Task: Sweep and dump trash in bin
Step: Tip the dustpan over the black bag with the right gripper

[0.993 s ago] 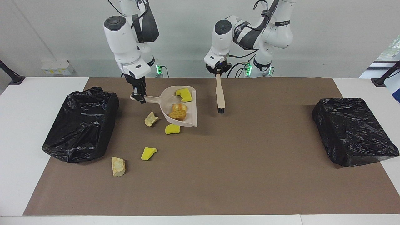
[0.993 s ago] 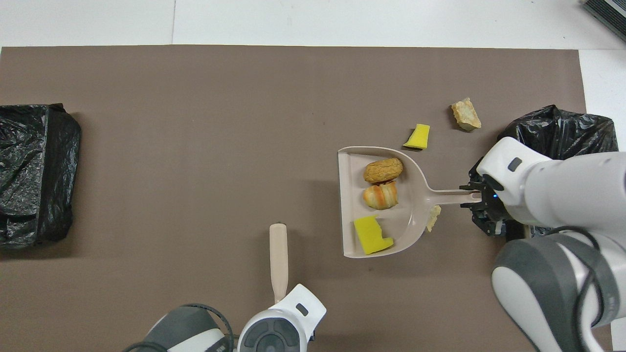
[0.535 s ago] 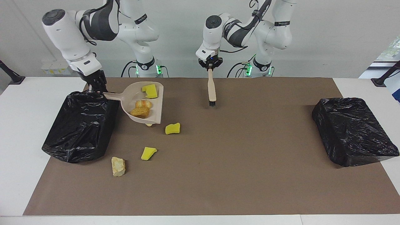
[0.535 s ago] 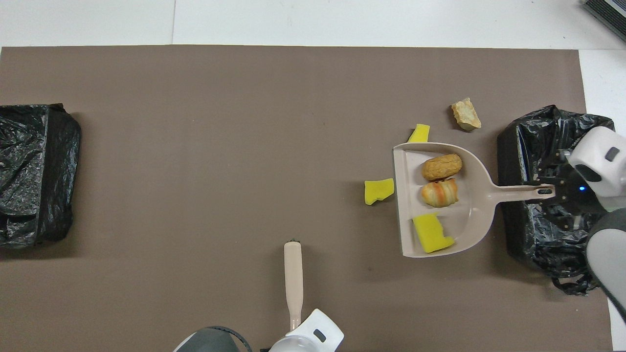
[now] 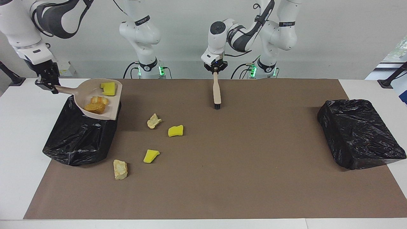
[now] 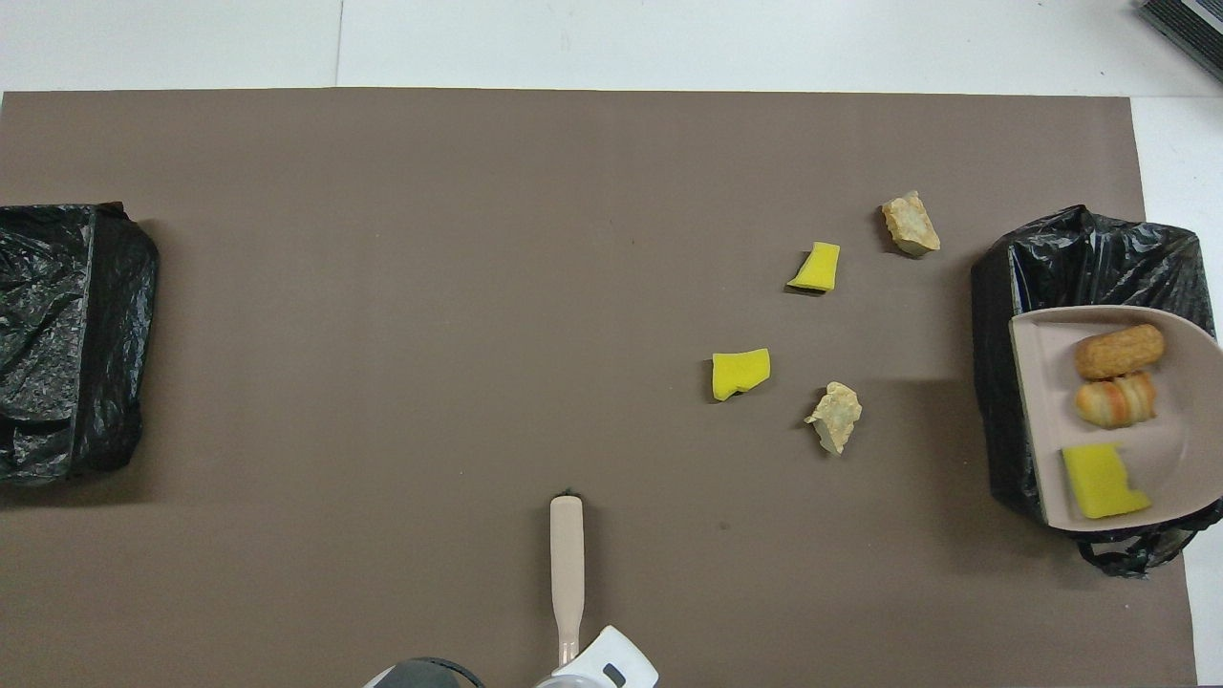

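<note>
My right gripper (image 5: pixel 47 84) is shut on the handle of the beige dustpan (image 5: pixel 103 116), which hangs level over the black-lined bin (image 5: pixel 79 140) at the right arm's end. In the pan (image 6: pixel 1175 459) lie three pieces of trash: a yellow sponge (image 6: pixel 1101 481), a striped bun (image 6: pixel 1116 401) and a brown lump (image 6: pixel 1120 351). Several more pieces of trash rest on the mat: a beige lump (image 5: pixel 154 121), a yellow sponge (image 5: pixel 175 130), another sponge (image 5: pixel 151 156) and a beige chunk (image 5: pixel 120 169). My left gripper (image 5: pixel 216 69) is shut on the brush (image 5: pixel 217 90), bristles down.
A second black-bagged bin (image 5: pixel 359 133) stands at the left arm's end of the table. A brown mat (image 5: pixel 241 178) covers most of the white table. The brush (image 6: pixel 567 554) hangs over the mat's edge nearest the robots.
The right arm lifted the loaded dustpan and carried it from the mat to over the bin at its end. The beige lump it covered shows again. The brush drew slightly toward the robots.
</note>
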Robot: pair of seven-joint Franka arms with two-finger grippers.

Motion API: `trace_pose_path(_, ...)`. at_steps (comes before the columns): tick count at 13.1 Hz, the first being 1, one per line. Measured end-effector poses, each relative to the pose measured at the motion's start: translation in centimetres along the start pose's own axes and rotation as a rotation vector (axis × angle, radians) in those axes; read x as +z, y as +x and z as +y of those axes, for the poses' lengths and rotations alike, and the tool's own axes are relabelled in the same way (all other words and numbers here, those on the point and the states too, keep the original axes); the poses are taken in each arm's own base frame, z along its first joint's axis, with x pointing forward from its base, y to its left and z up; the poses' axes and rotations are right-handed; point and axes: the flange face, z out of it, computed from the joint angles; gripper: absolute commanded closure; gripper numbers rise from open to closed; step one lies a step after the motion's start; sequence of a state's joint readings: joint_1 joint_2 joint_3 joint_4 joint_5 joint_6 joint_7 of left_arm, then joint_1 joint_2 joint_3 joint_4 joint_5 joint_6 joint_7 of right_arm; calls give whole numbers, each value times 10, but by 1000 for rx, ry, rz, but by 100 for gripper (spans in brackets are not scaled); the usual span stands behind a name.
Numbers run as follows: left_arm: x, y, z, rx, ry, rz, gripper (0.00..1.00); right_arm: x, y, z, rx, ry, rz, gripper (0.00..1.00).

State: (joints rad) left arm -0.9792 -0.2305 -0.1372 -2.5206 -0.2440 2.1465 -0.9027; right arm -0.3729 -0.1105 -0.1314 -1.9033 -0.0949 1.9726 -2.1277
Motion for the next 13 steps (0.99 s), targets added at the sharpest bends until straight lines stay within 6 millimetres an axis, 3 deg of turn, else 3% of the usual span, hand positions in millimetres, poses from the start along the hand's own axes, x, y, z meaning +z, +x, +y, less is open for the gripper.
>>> trace_pose_path(1, 0, 0, 0, -1, -1, 0, 17, -2, -13, 1, 3, -12, -46, 100)
trace_pose_path(2, -1, 2, -1, -3, -3, 0, 1, -2, -21, 4, 0, -29, -89, 100)
trace_pose_path(5, -8, 13, -4, -22, -21, 5, 0, -1, -29, 12, 77, -34, -217, 100)
trace_pose_path(7, -31, 46, -17, -34, -31, 39, 0, 1, -25, 16, 118, 2, -311, 100)
trace_pose_path(10, -86, 106, -56, -23, -42, 64, 0, 2, -11, 24, 58, 64, -401, 100)
trace_pose_path(13, -155, 161, -119, 20, -49, 98, 0, -2, 10, 35, -26, 122, -499, 100)
